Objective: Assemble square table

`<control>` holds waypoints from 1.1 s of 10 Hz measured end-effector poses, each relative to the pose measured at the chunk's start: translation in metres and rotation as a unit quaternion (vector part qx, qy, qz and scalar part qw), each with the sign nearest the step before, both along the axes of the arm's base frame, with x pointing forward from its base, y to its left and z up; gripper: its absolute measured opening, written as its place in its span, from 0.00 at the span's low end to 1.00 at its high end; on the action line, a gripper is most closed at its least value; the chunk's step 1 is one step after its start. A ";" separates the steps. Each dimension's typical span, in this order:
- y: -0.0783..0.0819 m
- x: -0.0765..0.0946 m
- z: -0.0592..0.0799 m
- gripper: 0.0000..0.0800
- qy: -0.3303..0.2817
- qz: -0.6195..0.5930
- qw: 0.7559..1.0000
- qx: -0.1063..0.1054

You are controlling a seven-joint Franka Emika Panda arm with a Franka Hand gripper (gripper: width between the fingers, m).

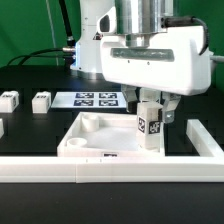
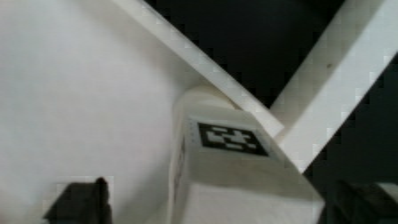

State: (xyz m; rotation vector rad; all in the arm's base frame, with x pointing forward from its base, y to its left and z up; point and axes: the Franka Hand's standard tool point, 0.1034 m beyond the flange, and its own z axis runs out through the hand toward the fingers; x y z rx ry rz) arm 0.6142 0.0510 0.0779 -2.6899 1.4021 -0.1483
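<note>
The square table's white slab (image 1: 88, 133) lies rim-up near the front rail. A short white leg (image 1: 150, 125) with a black-and-white tag stands upright in the slab's corner on the exterior view's right. My gripper (image 1: 153, 110) hangs straight over this leg, one finger on either side of its upper part. In the wrist view the leg (image 2: 231, 165) runs between the dark fingertips (image 2: 80, 200), with a gap showing on each side, so my gripper (image 2: 217, 205) is open and holds nothing. The slab's floor (image 2: 71, 90) fills the area beside the leg.
Two loose leg blocks (image 1: 9, 100) (image 1: 41, 101) sit at the back on the exterior view's left, and a third (image 1: 2, 127) is cut by the edge. The marker board (image 1: 98, 99) lies behind the slab. A long white rail (image 1: 110, 170) borders the front and turns back at the right (image 1: 205, 140).
</note>
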 end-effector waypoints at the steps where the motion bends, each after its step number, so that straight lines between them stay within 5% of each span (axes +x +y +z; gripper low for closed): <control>1: 0.000 0.000 0.000 0.79 -0.004 0.067 0.998 -0.010; 11: 0.001 0.001 0.000 0.81 -0.021 0.457 0.887 -0.065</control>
